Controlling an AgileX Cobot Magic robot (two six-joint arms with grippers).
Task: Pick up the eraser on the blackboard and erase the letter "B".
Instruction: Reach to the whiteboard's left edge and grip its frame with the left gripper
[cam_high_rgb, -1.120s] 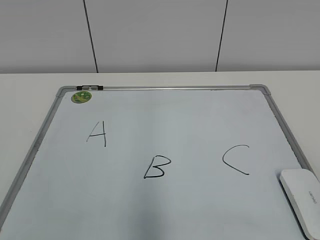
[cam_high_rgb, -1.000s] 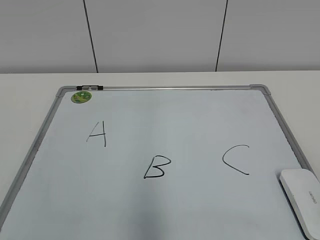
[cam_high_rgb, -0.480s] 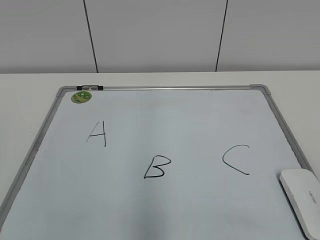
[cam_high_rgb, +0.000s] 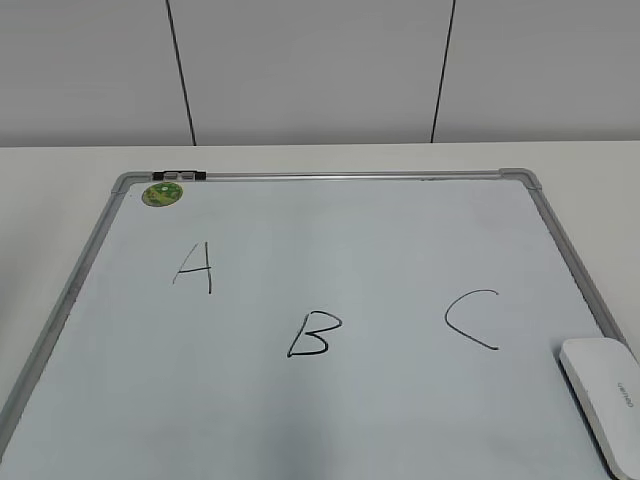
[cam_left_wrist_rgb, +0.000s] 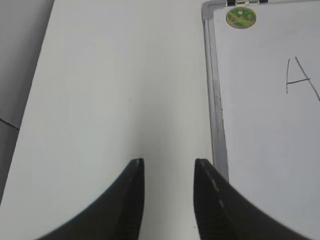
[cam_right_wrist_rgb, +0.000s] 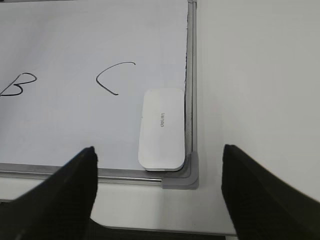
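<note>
The blackboard (cam_high_rgb: 330, 240) is a pale whiteboard with a grey frame, lying flat on the table. The black letter "B" (cam_high_rgb: 314, 334) sits at its middle front, also in the right wrist view (cam_right_wrist_rgb: 19, 84). The white eraser (cam_high_rgb: 605, 395) lies in the board's front right corner, lengthwise against the right frame, also in the right wrist view (cam_right_wrist_rgb: 162, 128). My right gripper (cam_right_wrist_rgb: 159, 155) is wide open and empty, above the board's front right corner, short of the eraser. My left gripper (cam_left_wrist_rgb: 169, 165) is open and empty over bare table, left of the board's frame (cam_left_wrist_rgb: 216, 100).
Letters "A" (cam_high_rgb: 195, 267) and "C" (cam_high_rgb: 472, 318) flank the "B". A round green sticker (cam_high_rgb: 161, 193) sits at the board's far left corner. The cream table (cam_high_rgb: 60, 190) surrounds the board; its front edge shows in the right wrist view (cam_right_wrist_rgb: 165, 231). A grey wall stands behind.
</note>
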